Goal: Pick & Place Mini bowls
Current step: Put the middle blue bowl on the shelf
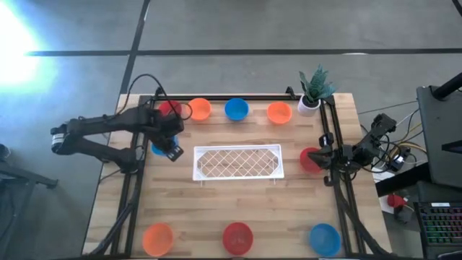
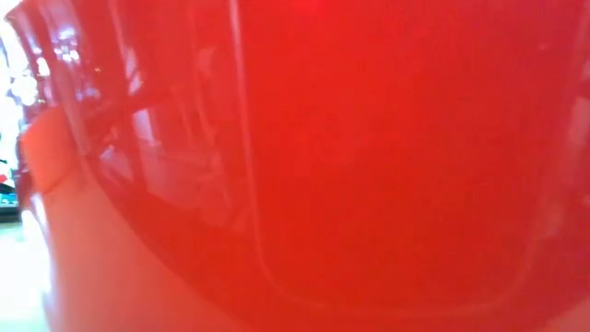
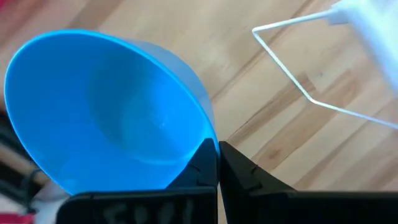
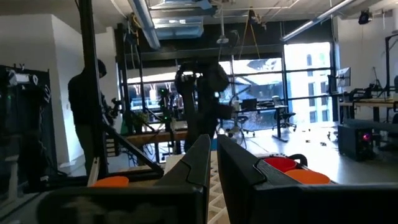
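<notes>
High view shows the white lattice tray at the middle of the tabletop, and everything else is placed from it. Just off the tray's left end, the left gripper has its fingers pinched together on the rim of a blue mini bowl, which is tilted up in the left wrist view (the tray's wire edge shows beside it). Just off the tray's right end, the right gripper sits beside a red mini bowl; its fingers stand nearly closed with only a narrow gap, holding nothing I can see. Beyond the tray's far side lie a red bowl, an orange bowl, a blue bowl and another orange bowl, with a potted plant at the far right corner. On the tray's near side sit an orange bowl, a red bowl and a blue bowl. Low view is filled by a red surface.
</notes>
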